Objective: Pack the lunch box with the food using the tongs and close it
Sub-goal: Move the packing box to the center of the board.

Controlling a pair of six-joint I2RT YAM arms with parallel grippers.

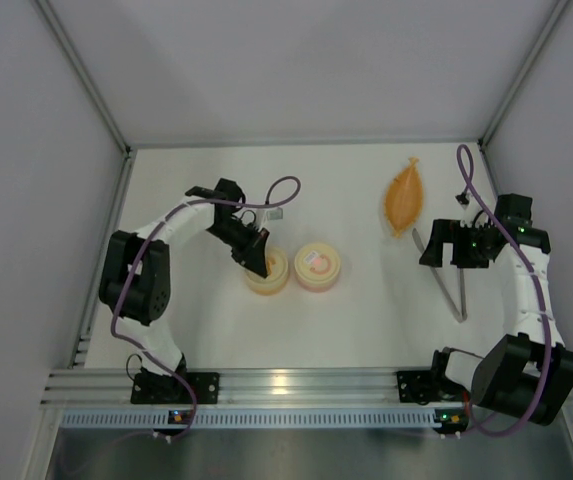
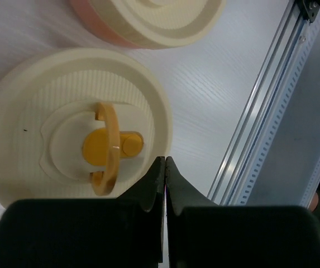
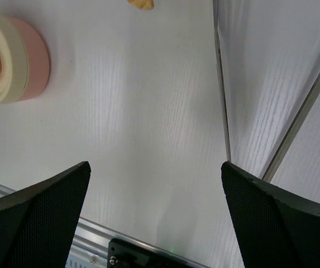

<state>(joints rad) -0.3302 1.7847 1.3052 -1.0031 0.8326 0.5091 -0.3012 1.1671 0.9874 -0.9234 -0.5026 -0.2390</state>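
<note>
left wrist view — left claw [image 2: 165, 163] pressed together, empty, beside yellow handle [image 2: 108, 148]; judged: spread it, straddle the handle — right claw [image 3: 155, 167] spread.

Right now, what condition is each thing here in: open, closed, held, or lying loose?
yellow lunch box: lid on, closed.
pink lunch box: lid on, closed.
tongs: lying loose, not held.
orange leaf dish: lying flat, contents too small to tell.
left gripper: jaws shut, nothing between them, beside the yellow lunch box's lid.
right gripper: jaws wide open, empty.
</note>
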